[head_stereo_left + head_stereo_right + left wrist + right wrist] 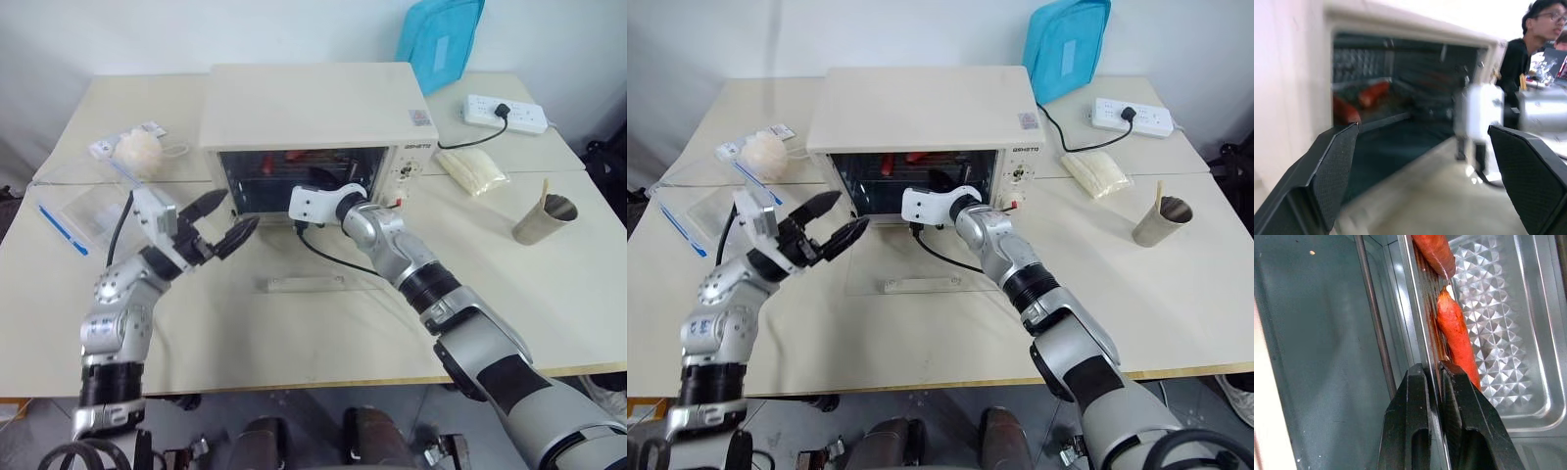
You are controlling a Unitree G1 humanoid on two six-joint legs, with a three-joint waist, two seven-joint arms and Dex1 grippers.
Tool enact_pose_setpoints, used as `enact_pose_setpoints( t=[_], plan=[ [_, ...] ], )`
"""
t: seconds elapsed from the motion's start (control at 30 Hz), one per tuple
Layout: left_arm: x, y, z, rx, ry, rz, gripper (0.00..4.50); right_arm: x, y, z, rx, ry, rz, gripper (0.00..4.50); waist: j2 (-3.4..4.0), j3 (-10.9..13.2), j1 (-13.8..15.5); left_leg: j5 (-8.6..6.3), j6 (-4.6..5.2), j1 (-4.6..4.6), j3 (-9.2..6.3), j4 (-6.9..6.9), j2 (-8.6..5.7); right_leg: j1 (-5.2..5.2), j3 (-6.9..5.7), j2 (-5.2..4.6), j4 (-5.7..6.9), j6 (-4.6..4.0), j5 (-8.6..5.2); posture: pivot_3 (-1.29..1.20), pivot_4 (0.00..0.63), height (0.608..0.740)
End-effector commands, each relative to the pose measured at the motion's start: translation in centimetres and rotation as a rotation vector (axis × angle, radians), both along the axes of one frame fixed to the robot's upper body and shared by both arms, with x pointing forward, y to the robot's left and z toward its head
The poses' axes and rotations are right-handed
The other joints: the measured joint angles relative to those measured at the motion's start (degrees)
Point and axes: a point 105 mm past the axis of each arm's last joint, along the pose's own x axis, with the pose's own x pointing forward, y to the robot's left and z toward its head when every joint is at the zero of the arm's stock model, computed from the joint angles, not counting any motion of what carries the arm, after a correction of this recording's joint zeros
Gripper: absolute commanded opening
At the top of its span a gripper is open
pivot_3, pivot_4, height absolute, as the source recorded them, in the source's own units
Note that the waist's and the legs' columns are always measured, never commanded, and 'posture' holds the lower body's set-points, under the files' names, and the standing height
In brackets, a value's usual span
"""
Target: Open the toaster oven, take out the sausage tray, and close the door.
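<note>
Inside, right gripper point(1432, 377) pinching sausage tray point(1508, 333) rim, left gripper point(217, 223) spread wide.

Cream toaster oven point(313, 106) on table, glass door point(304, 284) folded flat (open), silver sausage tray point(1508, 333) inside.

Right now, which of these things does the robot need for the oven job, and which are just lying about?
Needed: oven; door, folded down; tray with sausages; right end effector, shut on the tray's rim; left end effector, open.

Lying about: blue bag; power strip; metal cup; plastic zip bags.
</note>
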Motion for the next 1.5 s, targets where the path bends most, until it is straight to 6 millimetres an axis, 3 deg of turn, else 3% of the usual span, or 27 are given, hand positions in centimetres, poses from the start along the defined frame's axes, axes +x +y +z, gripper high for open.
enact_pose_setpoints(
  t=[0.03,0.37,0.63,0.93,1.2,1.43,1.5],
  plan=[
    [0.6,0.8,1.2,0.007,-0.046,0.021,4.50,-2.3,2.3,3.8,0.058,-0.118,0.147,0.08,0.00,0.0,-0.2,0.00,0.00,-0.01,0.01,-0.05,0.00,-0.04,-0.01,0.01,-0.01,0.00,0.00,0.00,0.150,0.740],
    [1.2,1.2,2.2,-0.022,-0.054,0.015,4.50,-5.6,1.0,1.6,-0.012,-0.034,0.253,0.08,-0.02,0.0,-0.7,-0.01,-0.02,-0.01,0.02,0.01,0.03,-0.05,-0.08,0.00,0.02,0.00,0.00,0.00,0.150,0.740],
    [0.8,1.7,2.0,-0.095,0.034,-0.012,4.50,-8.9,-1.7,0.1,-0.065,-0.023,0.287,0.08,-0.03,0.0,0.4,-0.01,-0.02,-0.01,0.05,0.06,0.03,-0.04,-0.05,-0.03,0.02,0.00,0.00,0.00,0.150,0.740],
    [0.1,2.8,2.1,-0.116,0.104,0.012,4.50,-11.2,-4.0,-0.7,-0.126,-0.030,0.324,0.08,-0.07,0.0,1.8,-0.01,-0.01,-0.01,0.08,0.12,0.01,0.00,-0.02,-0.03,-0.01,0.00,0.00,0.00,0.150,0.740],
    [-2.7,4.5,0.5,-0.165,0.411,-0.013,4.50,-12.7,-6.1,-0.9,-0.203,-0.028,0.359,0.08,-0.11,0.1,1.8,-0.02,0.01,-0.01,0.03,0.10,0.00,0.06,-0.02,-0.07,-0.09,0.00,0.00,0.00,0.150,0.740],
    [-4.4,3.3,-0.6,-0.233,0.634,-0.099,4.50,-13.8,-6.2,-1.3,-0.197,-0.014,0.417,0.08,-0.11,0.1,1.9,-0.01,0.01,0.02,0.00,0.20,0.01,0.15,0.05,-0.09,-0.06,0.00,0.00,0.00,0.150,0.740],
    [-4.7,2.4,-2.0,-0.226,0.711,-0.110,4.50,-14.0,-6.0,-1.4,-0.199,-0.013,0.432,0.08,-0.11,0.1,1.8,-0.01,0.01,0.02,0.01,0.18,0.01,0.14,0.05,-0.08,-0.06,0.00,0.00,0.00,0.150,0.740]
  ],
)
